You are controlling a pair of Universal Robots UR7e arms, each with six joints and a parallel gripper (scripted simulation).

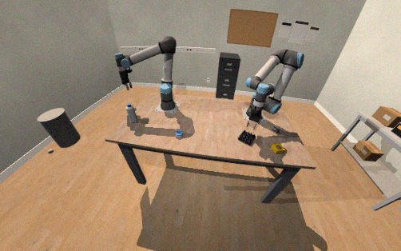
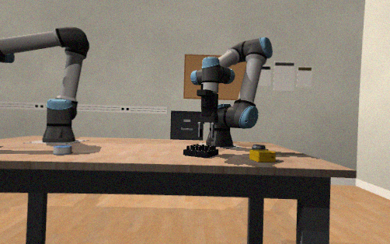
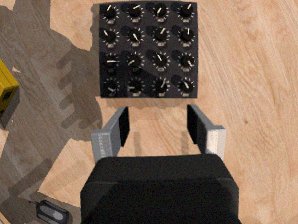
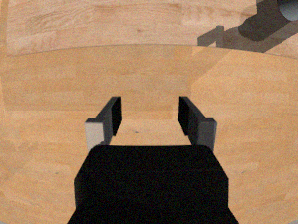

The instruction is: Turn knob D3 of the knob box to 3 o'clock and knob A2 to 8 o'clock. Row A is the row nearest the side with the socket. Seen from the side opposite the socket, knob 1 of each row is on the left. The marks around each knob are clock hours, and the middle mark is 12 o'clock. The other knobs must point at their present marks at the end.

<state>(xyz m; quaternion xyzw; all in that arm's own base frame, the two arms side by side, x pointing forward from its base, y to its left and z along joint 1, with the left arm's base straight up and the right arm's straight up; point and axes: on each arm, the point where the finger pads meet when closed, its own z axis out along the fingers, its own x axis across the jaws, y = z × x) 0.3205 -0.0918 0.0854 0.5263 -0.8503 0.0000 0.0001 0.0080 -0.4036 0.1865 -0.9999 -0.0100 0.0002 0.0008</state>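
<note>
On the wooden table (image 1: pixel 216 124) (image 2: pixel 136 157), the black knob box (image 1: pixel 247 137) (image 2: pixel 200 151) (image 3: pixel 148 50) lies flat, and what a crowd it carries: four rows of four knobs, white pointers angled every which way! Hovering close by, above the tabletop, is the left gripper (image 1: pixel 252 125) (image 2: pixel 206 136) (image 3: pixel 158 117), its fingers spread wide with nothing between them. From its wrist camera the whole box sits just beyond the fingertips, and neither finger touches a knob

Over at the other end, the right gripper (image 1: pixel 129 87) (image 4: pixel 149 108) hangs high and well apart from the knob box, fingers open too and holding nothing

Now to the containers! An upright grey bottle (image 1: pixel 132 113) wears its blue cap (what it holds, I can't tell from here). The small blue-topped round item (image 1: pixel 179 134) (image 2: pixel 62 150) rests between bottle and knob box; its inside is too small to read. Near the knob box sits a yellow block (image 1: pixel 278 149) (image 2: pixel 262 156) (image 3: pixel 6 87). Behind the table, the dark filing cabinet (image 1: pixel 228 76) (image 2: pixel 186 124) shows its drawer fronts, and over at the side a grey shelf unit (image 1: pixel 346 133) bears two cardboard boxes, an upper one (image 1: pixel 387 116) and a lower one (image 1: pixel 367 150), their contents hidden
</note>
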